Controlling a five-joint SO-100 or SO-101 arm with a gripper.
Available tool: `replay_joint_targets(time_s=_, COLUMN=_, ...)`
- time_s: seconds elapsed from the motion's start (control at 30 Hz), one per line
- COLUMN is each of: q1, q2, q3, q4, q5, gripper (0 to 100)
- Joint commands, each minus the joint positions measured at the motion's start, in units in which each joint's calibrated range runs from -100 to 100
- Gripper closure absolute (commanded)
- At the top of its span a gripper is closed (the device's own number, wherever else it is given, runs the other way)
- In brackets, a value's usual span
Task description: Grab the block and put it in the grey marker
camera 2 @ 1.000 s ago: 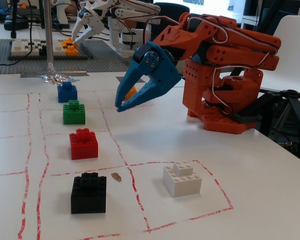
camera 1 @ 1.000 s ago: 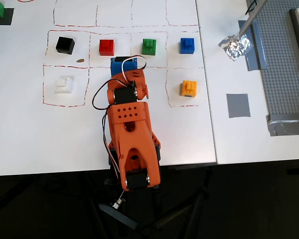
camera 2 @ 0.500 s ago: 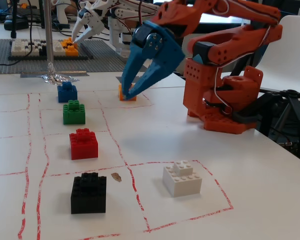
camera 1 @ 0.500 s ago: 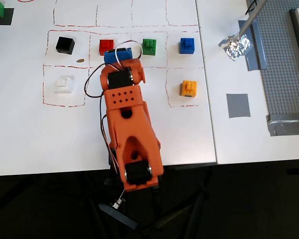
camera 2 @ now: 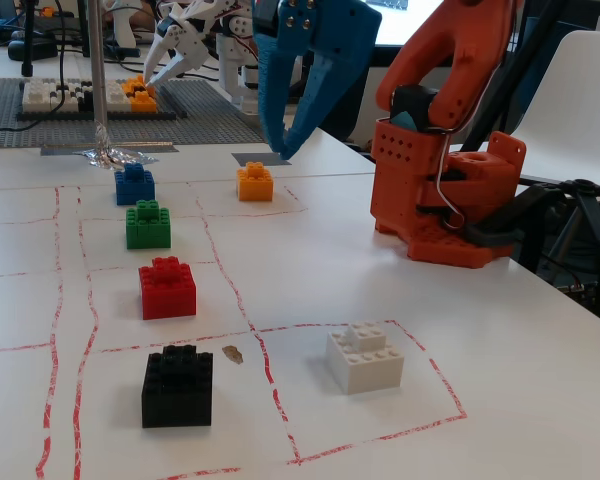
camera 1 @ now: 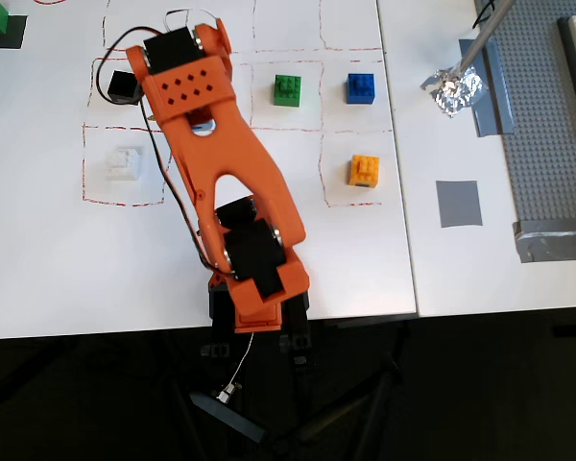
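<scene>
Fixed view has the gripper (camera 2: 280, 150) hanging high above the table, its blue fingers (camera 2: 315, 105) pointing down with the tips together, shut and holding nothing. The red block (camera 2: 167, 287) sits on the white table (camera 2: 310, 270) well below the fingers, untouched in its red-lined square. Right next to it on the far side is the green brick (camera 2: 148, 224), on the near side the black brick (camera 2: 177, 385). The red block lies almost directly beneath the fingertips.

Overhead view shows the arm (camera 1: 211, 144) stretched across the grid and hiding the red block completely; the grey marker (camera 1: 459, 203) lies well off to the right in that view, bare, far from the fingers.

The risk from here: the fingers are shut and can't straddle a brick, so a descent without opening would likely knock the block aside. The neighbours also sit close, and a drop off to one side could catch the green or black one instead.

Against the frame half a second ago, the arm has swung up and reached further out: then the fingers hung low beside the red block, and it was half visible from overhead.
</scene>
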Motion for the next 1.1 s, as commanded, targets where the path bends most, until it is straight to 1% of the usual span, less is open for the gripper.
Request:
replay_joint_targets(time_s=0.0, q1=-1.8, q2=4.6, q3=-11.6, q4=2.5, q5=-1.7, gripper=100)
replay_joint_targets(time_s=0.27, q1=-6.2, q2=22.0, q3=-28.6, q4=3.4, q5=-3.7, gripper=91)
replay_joint_targets(time_s=0.33, q1=-6.6, q2=25.8, q3=-31.9, q4=3.4, q5=-4.4, gripper=88)
replay_joint_targets(time_s=0.4, q1=-6.9, q2=28.9, q3=-34.3, q4=3.4, q5=-4.7, gripper=83)
replay_joint_targets(time_s=0.67, q1=-5.1, q2=36.1, q3=-35.0, q4=3.7, q5=-5.4, gripper=64)
replay_joint_targets(time_s=0.8, q1=-2.9, q2=39.4, q3=-34.7, q4=3.6, q5=-5.4, gripper=57)
replay_joint_targets(time_s=0.9, q1=-1.4, q2=42.0, q3=-35.4, q4=2.7, q5=-5.1, gripper=55)
replay_joint_targets(time_s=1.07, q1=0.8, q2=46.2, q3=-37.1, q4=0.9, q5=-4.3, gripper=55)
